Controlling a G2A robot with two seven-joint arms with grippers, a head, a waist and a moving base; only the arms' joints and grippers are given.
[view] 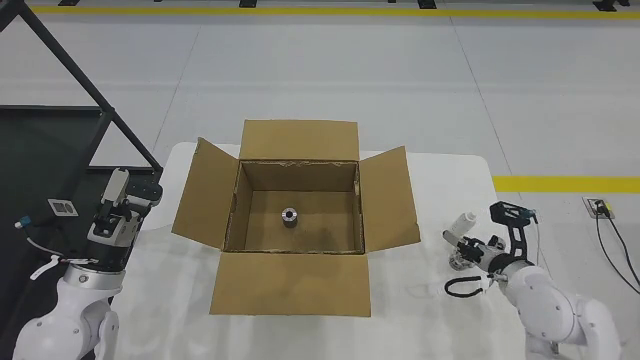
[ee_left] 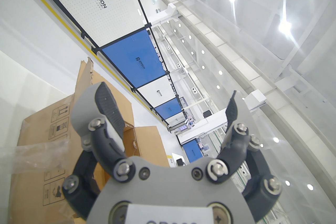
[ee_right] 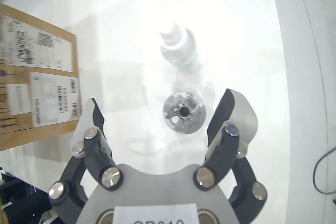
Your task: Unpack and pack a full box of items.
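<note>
The open cardboard box (view: 300,175) sits mid-table with all its flaps spread. On its floor lies one small metal part (view: 289,217). To the right of the box, my right gripper (ee_right: 161,101) hangs open over the white tabletop. A round metal disc (ee_right: 184,114) with a centre hole lies between its fingers, untouched. Just beyond the disc lies a white bottle (ee_right: 179,49), also seen on the table (view: 458,225). My left gripper (ee_left: 168,93) is open and empty by the table's left edge, tilted up toward the ceiling, with the box's side (ee_left: 47,130) beside it.
A black loop (view: 462,286) hangs from my right arm (view: 520,290). The labelled right box flap (ee_right: 36,78) is near the right gripper. A dark frame (view: 60,70) stands to the left of the table.
</note>
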